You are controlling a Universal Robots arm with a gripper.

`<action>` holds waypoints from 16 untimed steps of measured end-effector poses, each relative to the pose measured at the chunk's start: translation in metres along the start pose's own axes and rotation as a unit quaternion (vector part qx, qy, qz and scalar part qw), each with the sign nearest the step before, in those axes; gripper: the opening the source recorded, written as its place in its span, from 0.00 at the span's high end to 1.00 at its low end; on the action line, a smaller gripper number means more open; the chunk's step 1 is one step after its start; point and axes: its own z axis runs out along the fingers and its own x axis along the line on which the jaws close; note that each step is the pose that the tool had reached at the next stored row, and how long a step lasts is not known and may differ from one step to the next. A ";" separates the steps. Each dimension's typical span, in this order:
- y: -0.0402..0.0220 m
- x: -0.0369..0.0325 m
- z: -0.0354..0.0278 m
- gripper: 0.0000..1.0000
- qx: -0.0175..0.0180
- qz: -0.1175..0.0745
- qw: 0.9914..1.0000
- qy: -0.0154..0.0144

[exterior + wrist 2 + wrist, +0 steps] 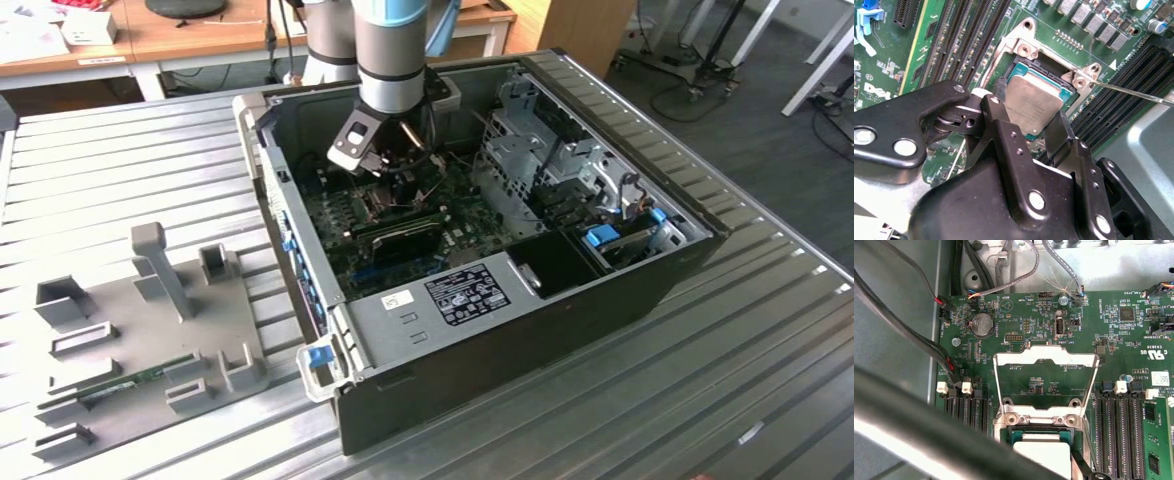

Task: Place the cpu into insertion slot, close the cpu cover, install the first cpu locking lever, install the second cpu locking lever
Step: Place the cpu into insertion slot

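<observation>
Gripper closed on the cpu by two opposite edges, chip flat and squarely over the insertion slot; cpu cover hinged fully back.

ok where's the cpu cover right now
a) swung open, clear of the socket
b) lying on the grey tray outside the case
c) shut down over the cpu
a: in the first wrist view the cpu cover is swung back off the insertion slot, and the cpu sits there with its metal top uncovered.
</observation>
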 end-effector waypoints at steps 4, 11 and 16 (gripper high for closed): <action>0.0000 -0.0001 0.0000 0.46 0.000 0.000 1.000 0.000; 0.0000 -0.0001 0.0001 0.46 0.000 0.000 1.000 0.000; 0.0000 -0.0002 0.0001 0.39 0.000 0.000 1.000 0.000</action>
